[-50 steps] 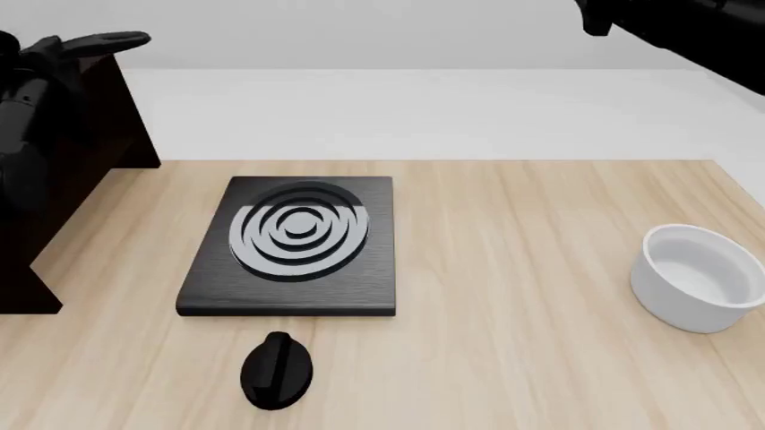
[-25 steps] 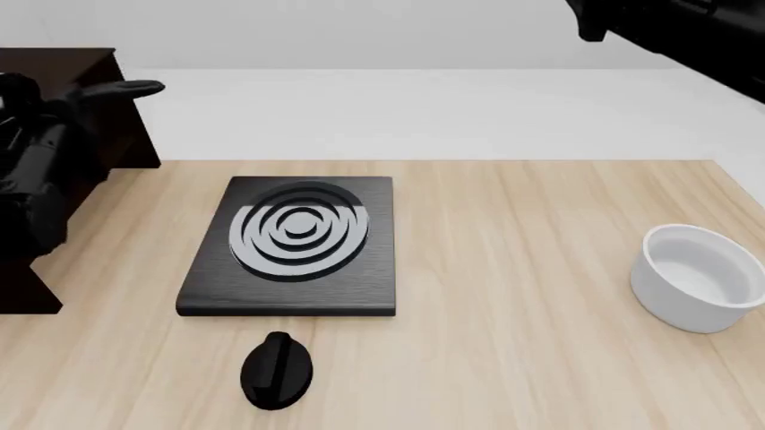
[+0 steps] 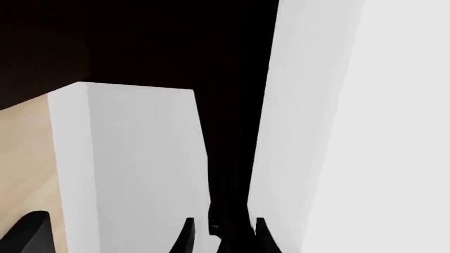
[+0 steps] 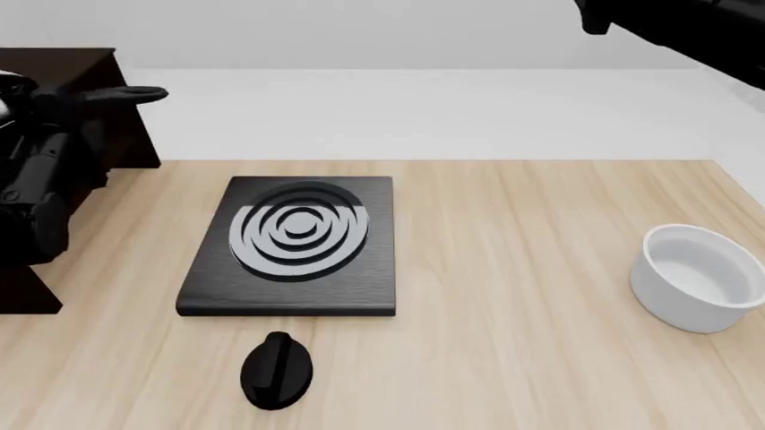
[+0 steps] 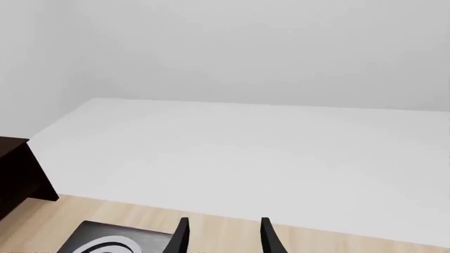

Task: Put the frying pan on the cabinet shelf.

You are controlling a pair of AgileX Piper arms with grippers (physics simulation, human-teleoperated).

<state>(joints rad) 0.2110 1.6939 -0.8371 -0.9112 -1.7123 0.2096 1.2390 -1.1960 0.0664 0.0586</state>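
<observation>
Pale wood grain covers the desk (image 4: 514,269), with a plain white floor and wall behind it. At the far left we see the cabinet shelf (image 4: 114,81), a dark brown block standing on the desk edge. Our left arm rises in front of it, and its left gripper (image 3: 222,237) has its jaws set narrow on a thin black bar, the handle of the frying pan (image 4: 129,93); the pan's body pokes out rightward past the cabinet's upper corner. The pan's round body is seen nearly edge-on, so we cannot tell whether it rests on the top board.

Moving right, the black square stove plate (image 4: 290,246) with silver rings lies flat on the desk, and a black knob (image 4: 278,370) sits near its front edge. The white bowl (image 4: 700,276) stands upright near the right edge. Our right gripper (image 5: 222,237) hangs high at the far right, jaws moderately apart and holding nothing.
</observation>
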